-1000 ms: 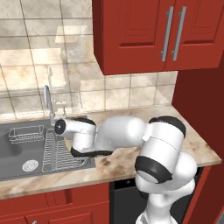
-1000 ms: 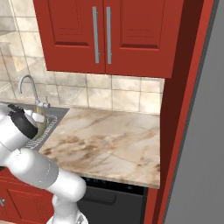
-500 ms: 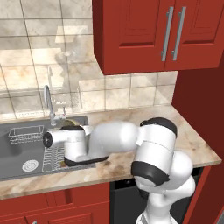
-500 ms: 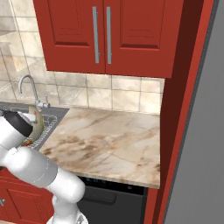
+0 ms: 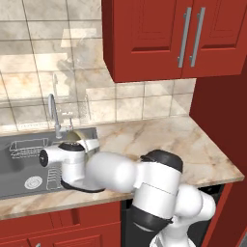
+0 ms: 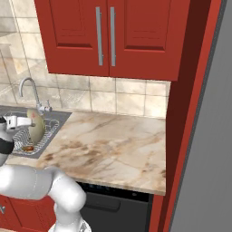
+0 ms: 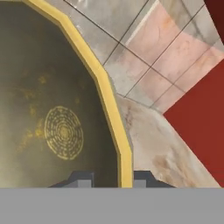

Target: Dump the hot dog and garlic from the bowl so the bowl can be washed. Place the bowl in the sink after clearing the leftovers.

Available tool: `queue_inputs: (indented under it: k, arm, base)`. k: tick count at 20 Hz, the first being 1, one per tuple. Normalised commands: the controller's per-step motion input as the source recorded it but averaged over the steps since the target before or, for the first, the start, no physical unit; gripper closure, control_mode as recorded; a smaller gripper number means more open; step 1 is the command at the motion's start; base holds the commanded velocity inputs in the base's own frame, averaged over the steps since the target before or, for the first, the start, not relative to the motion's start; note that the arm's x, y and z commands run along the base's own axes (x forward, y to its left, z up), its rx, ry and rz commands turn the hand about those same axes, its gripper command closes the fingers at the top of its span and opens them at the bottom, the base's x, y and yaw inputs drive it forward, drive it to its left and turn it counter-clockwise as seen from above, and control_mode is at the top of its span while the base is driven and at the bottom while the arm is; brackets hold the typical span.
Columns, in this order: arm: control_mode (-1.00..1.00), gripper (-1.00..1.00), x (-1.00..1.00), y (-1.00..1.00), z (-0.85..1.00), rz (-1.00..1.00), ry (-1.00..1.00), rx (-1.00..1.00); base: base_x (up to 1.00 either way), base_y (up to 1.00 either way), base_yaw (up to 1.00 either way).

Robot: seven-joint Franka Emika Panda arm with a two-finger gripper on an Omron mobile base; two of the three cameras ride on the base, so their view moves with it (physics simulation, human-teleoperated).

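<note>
Fingers (image 7: 107, 179) are pinched shut on the rim of the bowl (image 7: 48, 109), one dark tip inside the wall and one outside, as the hand view shows. From there the bowl's olive inside spreads away bare, with a pale ring pattern at its bottom and no food on it. In the right base view the bowl (image 6: 36, 124) stands tipped on edge over the sink (image 6: 58, 121), held up above the wire rack (image 6: 23, 138) that lies in the basin. A small reddish-tan piece, most likely the hot dog (image 6: 28, 147), lies on that rack just below the bowl (too small to be sure, and I cannot make out any garlic). In the left base view the bowl (image 5: 77, 137) peeks out behind the white hand, near the faucet (image 5: 54, 112) at the back edge of the sink (image 5: 14, 181); a second wire rack (image 5: 26, 147) sits in the basin's far part. The marble bench (image 6: 108, 149) stretches off to the side

My reading is that the dumping is done or nearly so, and what is left is to lower the bowl into the basin and let go. No brand, label or writing can be read anywhere
</note>
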Motion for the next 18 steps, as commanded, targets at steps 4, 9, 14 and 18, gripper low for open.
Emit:
queue_inputs:
  k: [4, 9, 14, 18]
  arm:
    - [-1.0, 1.0, 0.0, -0.06, 0.34, -0.05, -0.09, 0.0]
    - [-1.0, 1.0, -0.12, -0.59, 0.23, -0.02, -0.06, 0.12]
    - [-1.0, 1.0, -0.5, -0.96, 0.09, 0.0, -0.01, 0.45]
    - [-1.0, 1.0, -0.61, -1.0, 0.0, 0.0, 0.0, 0.57]
  base:
    - [0.0, 0.0, 0.0]
    - [0.0, 0.0, 0.0]
    - [0.0, 0.0, 0.0]
    - [0.0, 0.0, 0.0]
